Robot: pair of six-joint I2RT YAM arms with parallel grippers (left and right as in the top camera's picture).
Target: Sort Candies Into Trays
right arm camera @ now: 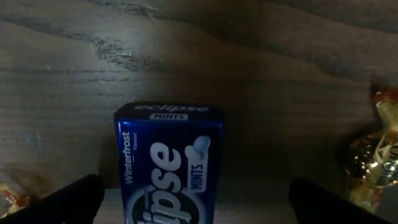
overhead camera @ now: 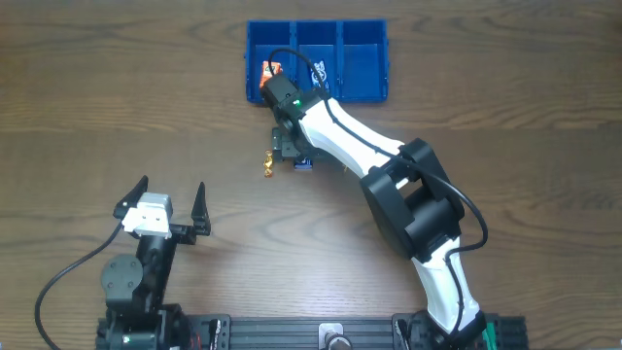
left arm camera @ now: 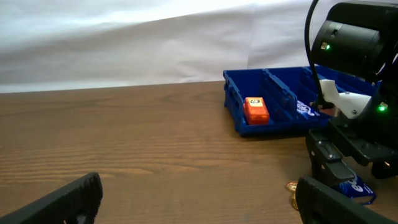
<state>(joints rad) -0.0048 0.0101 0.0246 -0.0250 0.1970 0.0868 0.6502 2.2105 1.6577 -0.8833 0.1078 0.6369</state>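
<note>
A blue mint box (right arm camera: pixel 169 165) lies flat on the wooden table, just below the blue three-compartment tray (overhead camera: pixel 385 60). My right gripper (right arm camera: pixel 196 196) hangs over it, open, with a finger well clear on each side. From above, the right gripper (overhead camera: pixel 290 146) covers most of the mint box (overhead camera: pixel 302 163). Gold-wrapped candies (right arm camera: pixel 372 155) lie close beside the box, one of them (overhead camera: pixel 268 163) to its left. An orange candy (overhead camera: pixel 271 70) sits in the tray's left compartment, and a blue-and-white piece (overhead camera: pixel 319 70) in the middle one. My left gripper (overhead camera: pixel 165 209) stands open near its base, holding nothing.
The tray's right compartment (overhead camera: pixel 364 58) looks bare. Bare wood stretches to the left and right of the tray and between the two arms. The left wrist view shows the tray (left arm camera: pixel 273 127) and the right gripper (left arm camera: pixel 339 155) farther off.
</note>
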